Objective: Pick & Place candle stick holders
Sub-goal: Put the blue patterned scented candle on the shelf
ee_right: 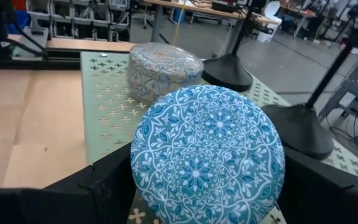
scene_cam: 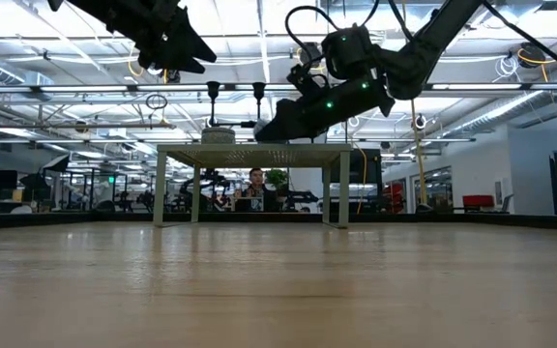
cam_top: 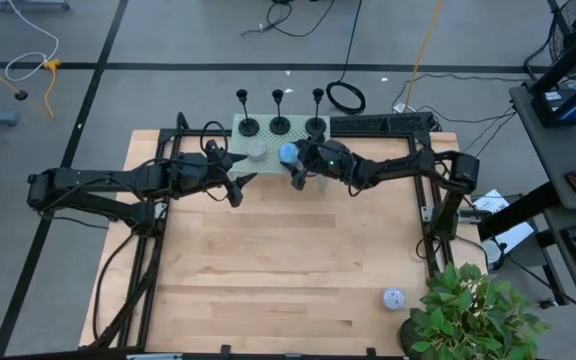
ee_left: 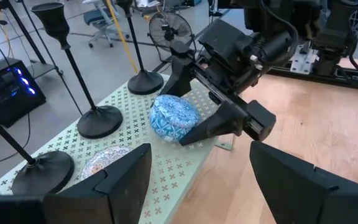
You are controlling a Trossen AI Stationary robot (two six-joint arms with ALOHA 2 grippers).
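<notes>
**Blue puck in the jaws, holders untouched**

Oddly, the right gripper [ee_left: 194, 127] pinches a blue puck [ee_left: 174, 119] over the green perforated stand [cam_top: 240, 150]. A swing could topple the candle stick holders [cam_top: 280, 112] on the stand's far edge. Each stands upright, stem vertical. The left gripper [cam_top: 236, 181] hovers spread beside the stand.

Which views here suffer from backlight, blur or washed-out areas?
Low view: bright ceiling lights backlight both arms into silhouettes, and the near tabletop is soft. Right wrist view: the blue puck is sharp, the room behind blurred. High view: evenly lit, with no glare. Left wrist view: evenly lit, with its own near fingers soft.
</notes>
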